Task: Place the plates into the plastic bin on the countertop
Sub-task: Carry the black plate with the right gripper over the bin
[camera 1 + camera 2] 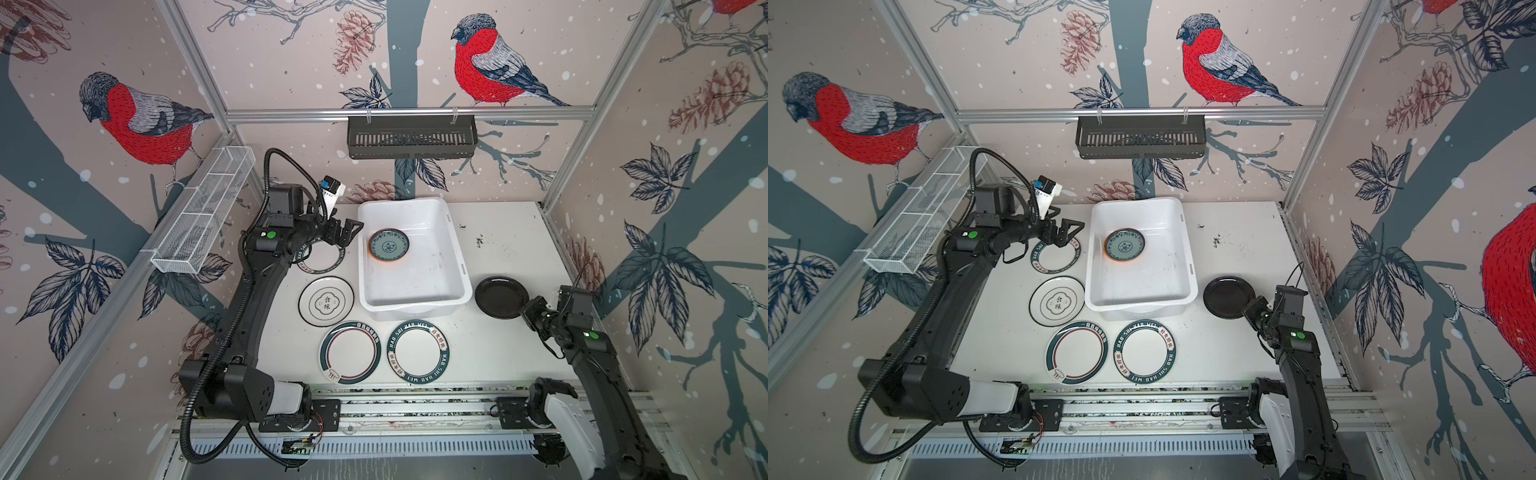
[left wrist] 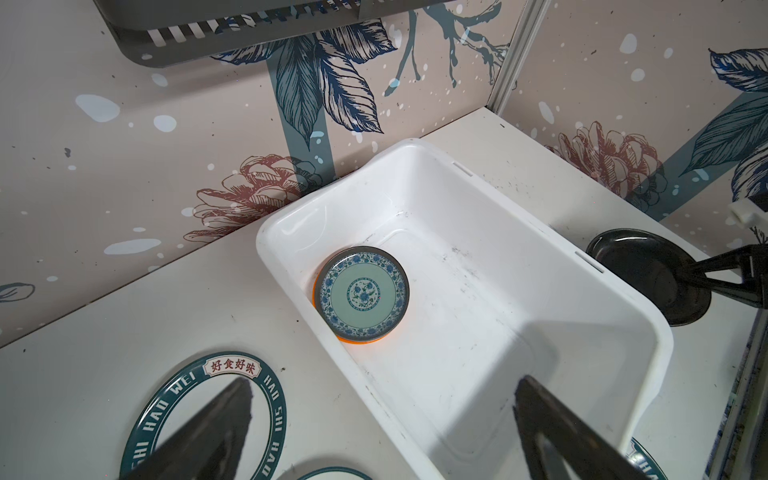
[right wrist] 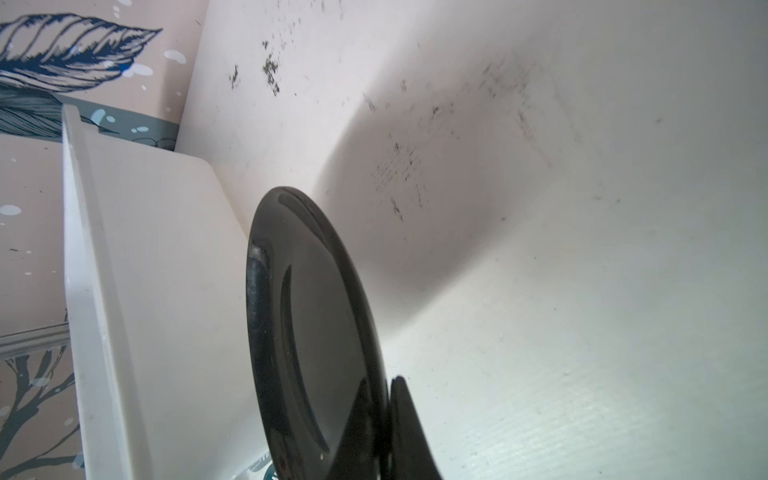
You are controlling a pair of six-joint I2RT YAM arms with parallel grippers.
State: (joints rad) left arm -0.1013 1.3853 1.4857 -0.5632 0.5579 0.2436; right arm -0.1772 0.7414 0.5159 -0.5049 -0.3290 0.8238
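Arms rise from the rail (image 1: 415,405) at the near edge of the counter (image 1: 507,232). The left arm (image 1: 249,299) slants up and away to a bent elbow, and its wrist turns toward the bin (image 1: 419,282). The left gripper (image 1: 351,232) hangs with jaws spread wide and nothing between them, just left of the bin's far left rim. It is above the farthest of four white plates (image 1: 322,262). In the left wrist view one finger (image 2: 208,432) is over that plate and the other is over the bin's interior.

The right arm (image 1: 594,365) leans away from its base, with the wrist bent down and to the left, low over the counter. The right gripper (image 1: 527,309) is pinched on the near right rim of the black plate (image 1: 500,297), one finger on top and one beneath, as the right wrist view shows. That plate sits just right of the bin's near right corner; I cannot tell whether it is off the counter.

Inside the bin, a teal plate (image 1: 388,245) lies on an orange plate (image 2: 353,341) near the left wall. The other three white plates lie flat on the counter, to the left of the bin and in front of it.
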